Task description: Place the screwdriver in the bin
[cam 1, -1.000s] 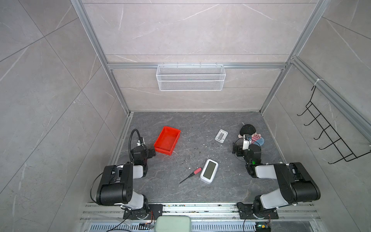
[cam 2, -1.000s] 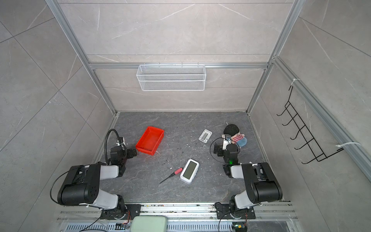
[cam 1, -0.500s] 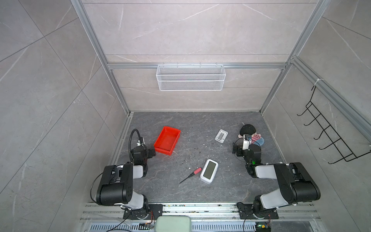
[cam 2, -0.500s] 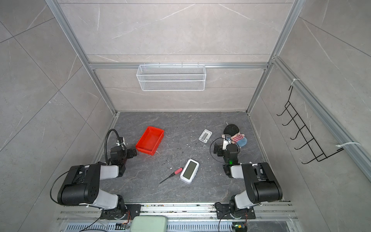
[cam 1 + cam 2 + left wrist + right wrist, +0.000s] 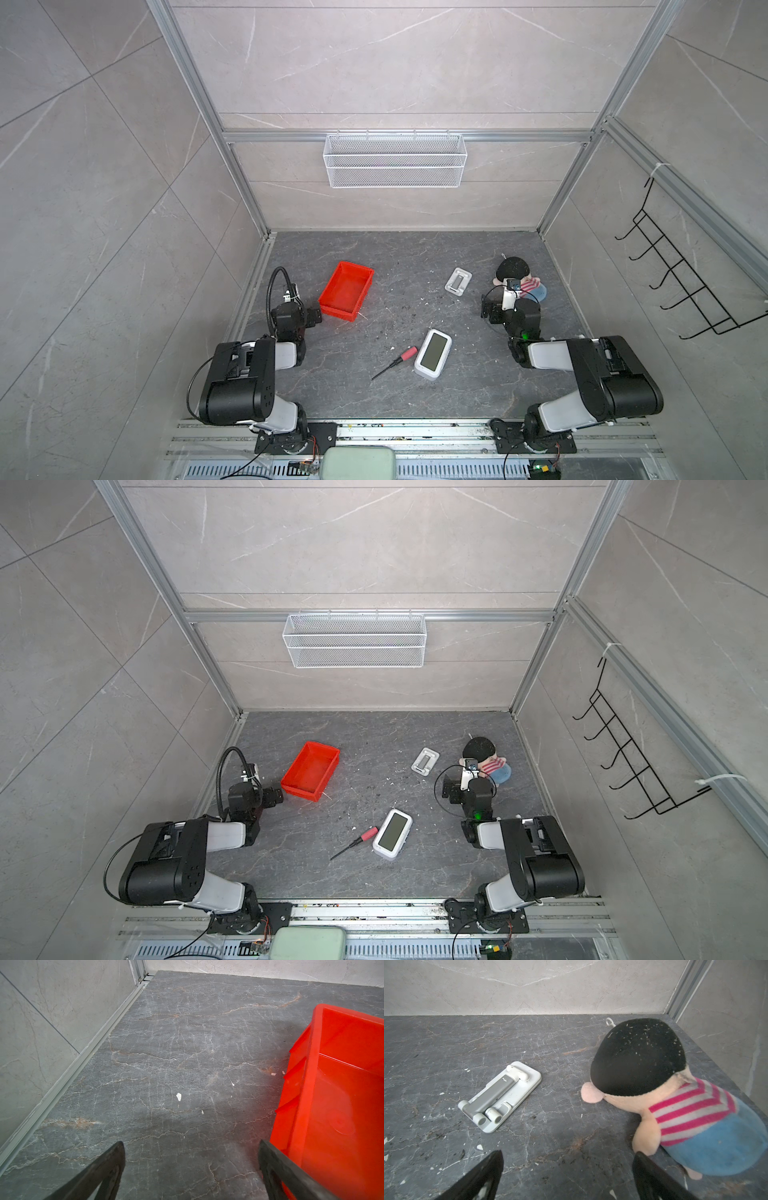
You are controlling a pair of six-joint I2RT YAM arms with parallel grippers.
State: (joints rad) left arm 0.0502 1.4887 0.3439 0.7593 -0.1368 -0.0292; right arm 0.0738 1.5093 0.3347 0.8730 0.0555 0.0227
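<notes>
Lying on the bench (image 5: 399, 257) just beside the white clock (image 5: 433, 359), well apart from the bin (image 5: 336, 314), the screwdriver (image 5: 399, 360) awaits pickup, the left tool (image 5: 191, 1145) and the right tool (image 5: 568, 1153) both spread and empty (presumably readied for grasping).

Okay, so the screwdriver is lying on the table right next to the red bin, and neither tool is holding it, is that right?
Not quite. In both top views the screwdriver lies beside the white device with a dark screen, well apart from the bin. The rest holds: the left tool and the right tool are both open and empty.
</notes>
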